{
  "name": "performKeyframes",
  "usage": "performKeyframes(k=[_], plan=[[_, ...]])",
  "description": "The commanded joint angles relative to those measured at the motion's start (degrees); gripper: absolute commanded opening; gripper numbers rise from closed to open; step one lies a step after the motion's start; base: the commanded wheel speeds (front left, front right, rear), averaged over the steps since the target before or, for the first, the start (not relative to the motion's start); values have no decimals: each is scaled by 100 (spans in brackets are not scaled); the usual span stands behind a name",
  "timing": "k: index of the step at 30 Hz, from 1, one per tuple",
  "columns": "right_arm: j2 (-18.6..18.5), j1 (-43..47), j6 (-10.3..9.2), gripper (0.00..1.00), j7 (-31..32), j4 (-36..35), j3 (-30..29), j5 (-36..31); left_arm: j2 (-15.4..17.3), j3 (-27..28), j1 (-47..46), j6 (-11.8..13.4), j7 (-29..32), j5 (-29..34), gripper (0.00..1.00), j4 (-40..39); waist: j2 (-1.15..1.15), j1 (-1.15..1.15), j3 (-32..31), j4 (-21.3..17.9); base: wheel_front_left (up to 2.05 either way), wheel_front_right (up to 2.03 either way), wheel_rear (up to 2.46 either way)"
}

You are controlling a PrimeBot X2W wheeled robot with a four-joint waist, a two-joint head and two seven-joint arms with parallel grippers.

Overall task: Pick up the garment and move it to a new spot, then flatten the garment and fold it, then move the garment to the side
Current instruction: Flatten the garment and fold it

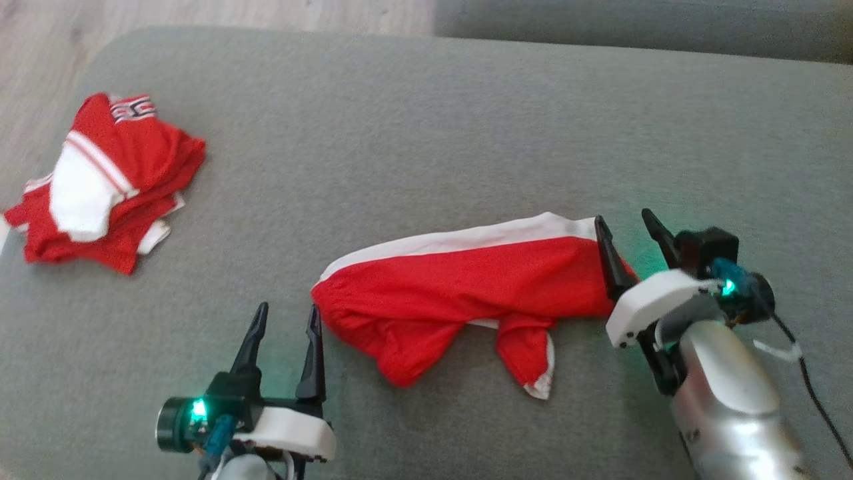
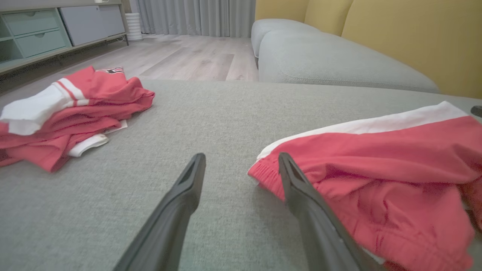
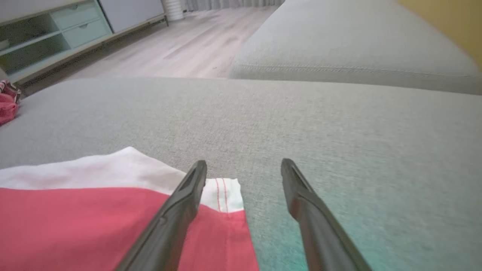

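This is a home living room. A broad grey woven-fabric sofa seat (image 1: 426, 133) spreads across the foreground. Beyond it sits a second grey upholstered seat cushion (image 2: 331, 60), with mustard-yellow back cushions (image 2: 414, 37) behind. Pale wood-plank flooring (image 2: 188, 56) runs to full-length grey pleated curtains (image 2: 196, 17), and a long low cabinet with pale green drawers (image 2: 34, 34) lines the wall. Laundry lies on the seat: a red garment with a white side stripe (image 1: 466, 287) and a heap of red and white clothes (image 1: 100, 180).

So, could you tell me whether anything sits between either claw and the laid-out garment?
Nothing visible does: the open left claw sits beside the waistband end of the garment, the open right claw at its hem.
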Motion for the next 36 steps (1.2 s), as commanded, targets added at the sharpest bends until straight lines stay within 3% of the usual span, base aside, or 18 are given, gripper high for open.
performKeyframes(k=[1, 12, 13, 14, 15, 22, 29, 36], plan=[[-14, -278, -4, 100, 110, 72, 52, -148, 10, 104, -232, 55, -29, -43, 100, -184, 0, -1, 199, 244, 0, 0, 0], [-9, -539, -4, 100, 622, 1014, -161, -806, 10, -33, -321, 147, -29, -169, 100, -302, 0, -1, 346, 384, 0, 0, 0], [-6, -543, -4, 89, 629, 1056, -134, -798, 10, -34, -329, 151, -29, -172, 100, -308, 0, -1, 348, 371, 0, 0, 0], [-4, -549, -4, 41, 646, 1095, -103, -785, 10, -35, -338, 154, -29, -174, 100, -312, 0, -1, 350, 355, 0, 0, 0], [-3, -558, -4, 0, 644, 1121, -75, -768, 10, -35, -348, 158, -29, -176, 100, -315, 0, -1, 351, 340, 0, 0, 0], [-5, -558, -4, 0, 290, 1099, -106, -566, 10, -31, -417, 108, -29, -210, 100, -315, 0, -1, 312, 235, 0, 0, 0], [-136, -472, -4, 0, -257, 870, -305, -522, 10, -51, -665, -263, -29, -646, 100, -80, 0, -1, 278, 62, 0, 0, 0], [-135, -384, -4, 0, -361, 703, -232, -534, 9, -141, -1275, -810, -29, -2501, 100, 654, 0, -1, 301, -82, 0, 0, 0]])
